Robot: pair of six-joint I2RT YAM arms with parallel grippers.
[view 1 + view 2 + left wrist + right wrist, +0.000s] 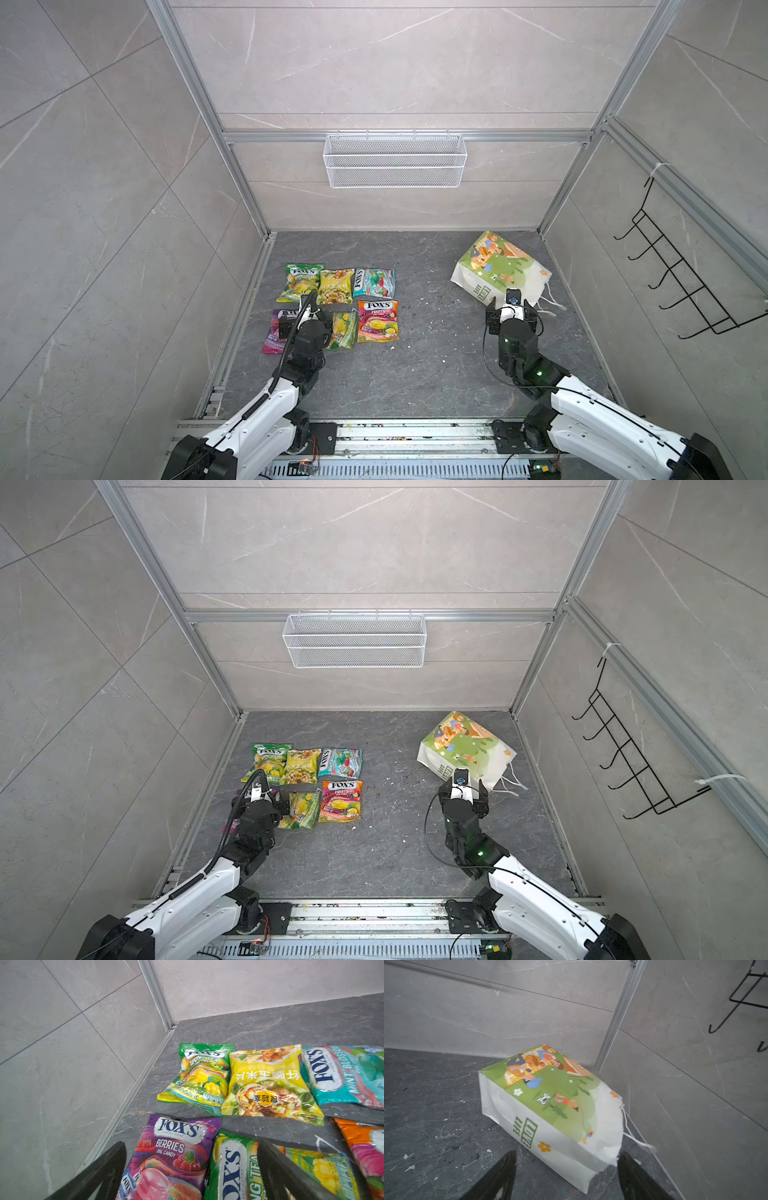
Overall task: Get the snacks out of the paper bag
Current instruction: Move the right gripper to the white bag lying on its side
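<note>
Plainly, the six flat, glossy foil snack packets (376, 320) lie in two rows on the left of the dark grey stone-look floor (415, 374). They are well apart from the white paper carrier bag (498, 266) with its picnic print and green "LOVE LIFE" lettering. The bag lies on its side near the back right corner, its white cord handles (639, 1142) trailing toward the wall.

The packets look light, crinkly and slippery, so a pinch on a sealed edge should hold best. The bag looks light, slack and easily torn. I judge it emptied, and its rim or cord is the place to take it.

The left gripper (192, 1144) hovers just over the purple berries packet (172, 1157) and the green tea packet (232, 1167), jaws spread wide, holding nothing. The right gripper (568, 1152) has its jaws apart on either side of the bag's near corner, unclenched. Whether a finger grazes the paper I cannot tell.
</note>
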